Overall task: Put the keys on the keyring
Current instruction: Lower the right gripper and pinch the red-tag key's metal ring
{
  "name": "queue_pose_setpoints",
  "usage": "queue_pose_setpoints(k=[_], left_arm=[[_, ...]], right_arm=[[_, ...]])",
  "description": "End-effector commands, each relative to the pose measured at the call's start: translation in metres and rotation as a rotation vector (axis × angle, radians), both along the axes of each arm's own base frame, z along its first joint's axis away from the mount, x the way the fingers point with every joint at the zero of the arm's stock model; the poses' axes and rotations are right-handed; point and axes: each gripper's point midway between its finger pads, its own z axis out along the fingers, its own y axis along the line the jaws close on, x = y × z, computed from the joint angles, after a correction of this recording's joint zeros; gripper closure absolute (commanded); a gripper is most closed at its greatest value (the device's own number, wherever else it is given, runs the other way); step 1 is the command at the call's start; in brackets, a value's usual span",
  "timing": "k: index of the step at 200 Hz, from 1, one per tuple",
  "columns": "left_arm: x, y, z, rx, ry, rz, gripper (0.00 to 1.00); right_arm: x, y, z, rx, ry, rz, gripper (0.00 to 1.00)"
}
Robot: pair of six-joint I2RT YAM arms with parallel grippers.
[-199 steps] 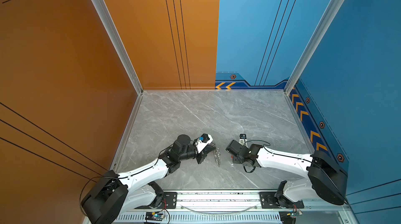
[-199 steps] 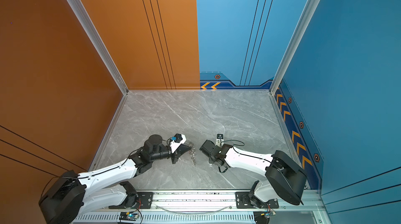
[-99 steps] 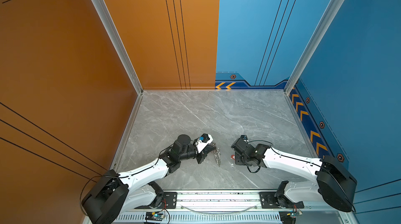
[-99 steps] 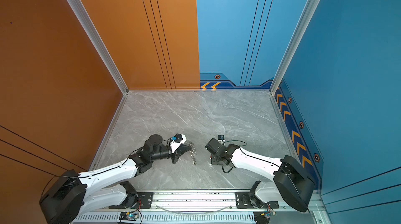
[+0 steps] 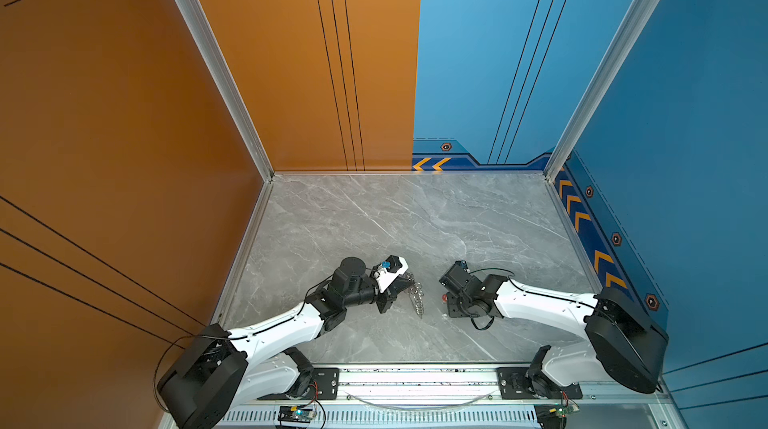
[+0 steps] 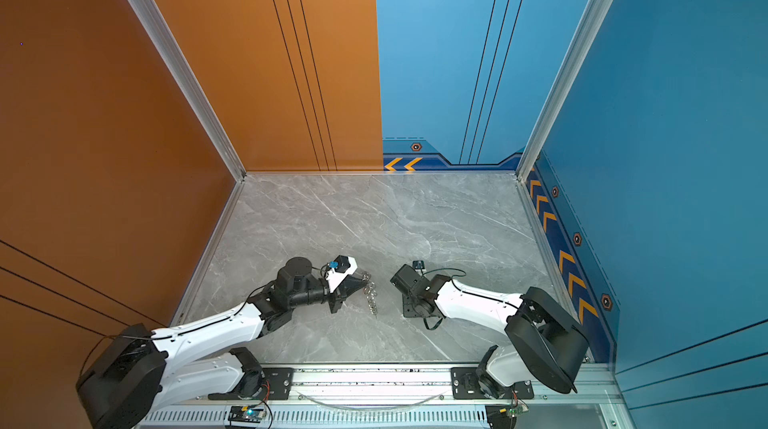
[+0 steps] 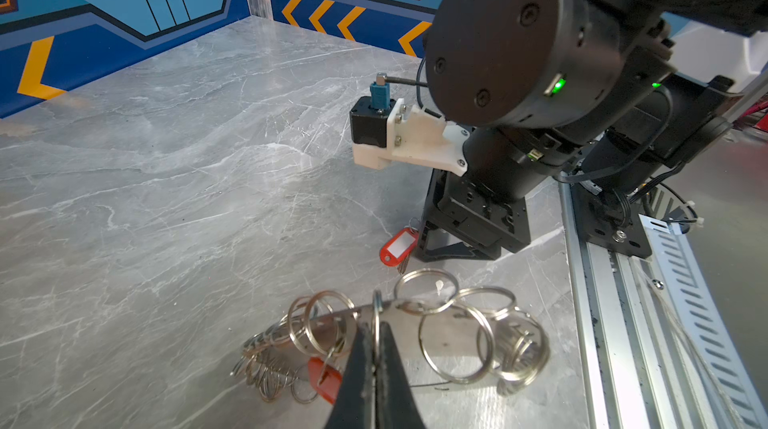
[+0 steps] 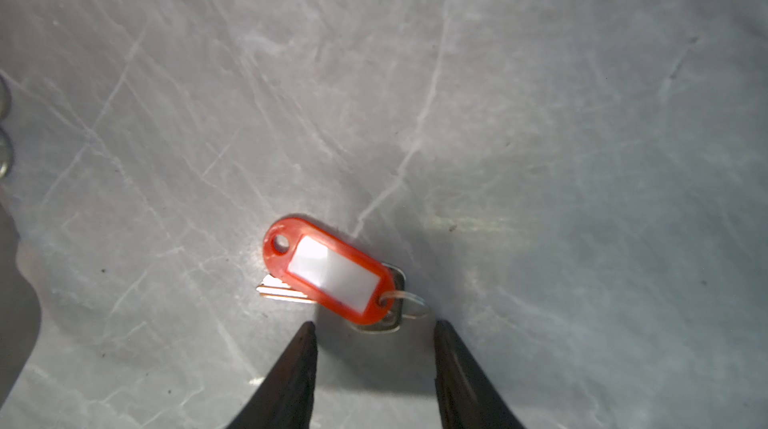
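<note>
Keyring job, midway by my reckoning from the remote controls: my left jaws are clenched edge-on over the keyring (image 7: 440,335), pinching its flat tan band and one split ring (image 7: 376,310) together, so one side of the hoop stands raised while the rest trails onto the grey marbled bench (image 5: 415,219). I judge that hold is meant to present the rings steadily to the other arm. The rings are thin, bright coiled wire, crowded like chain links and overlapping loosely; they look springy and slippery. A second tag (image 7: 324,377), orange-red plastic, sits among the rings beside those jaws; whether it is properly threaded on I cannot tell. In a top view the loose key (image 5: 444,297) lies flat on the bench at the keyring's three o'clock, near it but apart. My right jaws stand released, tips parted to either side of the key's head end without touching it, low over the stone, placed, I think, for a pinch. The key shows as a small silver blade (image 8: 282,292) tucked beneath its red tag (image 8: 328,271), a glossy oblong with a white label window and a hole at one end, tied on by a thin loop (image 8: 415,306). Flat metal on smooth stone offers little to bite, so I would aim for the thicker tag
</note>
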Motion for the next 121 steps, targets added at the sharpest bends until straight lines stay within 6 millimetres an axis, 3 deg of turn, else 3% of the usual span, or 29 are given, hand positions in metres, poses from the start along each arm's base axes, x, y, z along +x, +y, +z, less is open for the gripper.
queue_pose_setpoints(k=[1, 50, 76, 121], left_arm=[[0.003, -0.003, 0.003, 0.007, -0.015, 0.004, 1.00], [0.005, -0.003, 0.002, 0.013, -0.018, 0.011, 1.00], [0.005, -0.003, 0.001, 0.013, -0.017, 0.012, 1.00], [0.005, -0.003, 0.001, 0.016, -0.018, 0.014, 1.00]], right_arm=[[0.000, 0.012, 0.000, 0.032, 0.012, 0.057, 0.56], [-0.006, 0.034, 0.011, 0.062, -0.002, 0.136, 0.65], [0.003, 0.018, 0.020, 0.038, -0.047, 0.113, 0.73], [0.011, 0.008, 0.019, 0.050, -0.011, 0.176, 0.67]])
